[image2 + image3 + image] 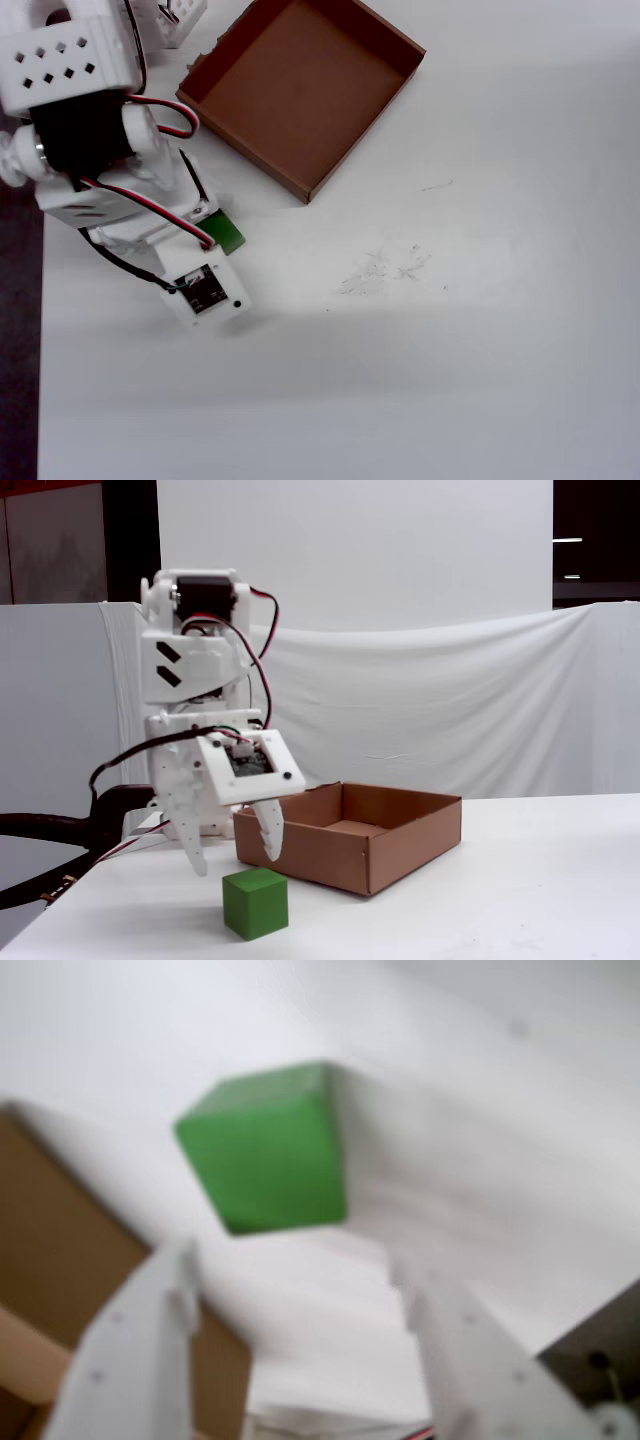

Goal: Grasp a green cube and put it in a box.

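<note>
One green cube (255,902) clear in fixed view, overhead mostly hidden

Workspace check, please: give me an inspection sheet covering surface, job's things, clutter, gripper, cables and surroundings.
Surface: white table, faint scuff marks.
Job's things: green cube on the table, outside the box; box empty.
Clutter: nothing seen.
Gripper: gripper open, above the cube, not touching it.
Cables: red, black and white wires looped along the arm.
Surroundings: white cloth backdrop, dark room behind.

White table (450,380); white cloth backdrop (450,700) behind.
</note>
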You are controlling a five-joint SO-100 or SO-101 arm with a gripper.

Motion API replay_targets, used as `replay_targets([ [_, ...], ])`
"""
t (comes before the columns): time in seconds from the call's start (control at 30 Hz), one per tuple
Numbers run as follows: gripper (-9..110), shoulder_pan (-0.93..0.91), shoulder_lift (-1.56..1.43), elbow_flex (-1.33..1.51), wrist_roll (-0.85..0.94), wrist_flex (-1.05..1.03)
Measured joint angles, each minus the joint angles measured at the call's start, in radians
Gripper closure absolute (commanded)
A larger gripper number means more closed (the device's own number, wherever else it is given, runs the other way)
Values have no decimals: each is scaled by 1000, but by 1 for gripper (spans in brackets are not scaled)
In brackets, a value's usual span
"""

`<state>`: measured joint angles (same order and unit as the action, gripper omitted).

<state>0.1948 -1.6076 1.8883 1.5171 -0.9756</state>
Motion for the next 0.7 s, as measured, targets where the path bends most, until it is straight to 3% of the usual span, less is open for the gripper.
replay_targets([
  [0.7,72,15,173,-95,49,25],
])
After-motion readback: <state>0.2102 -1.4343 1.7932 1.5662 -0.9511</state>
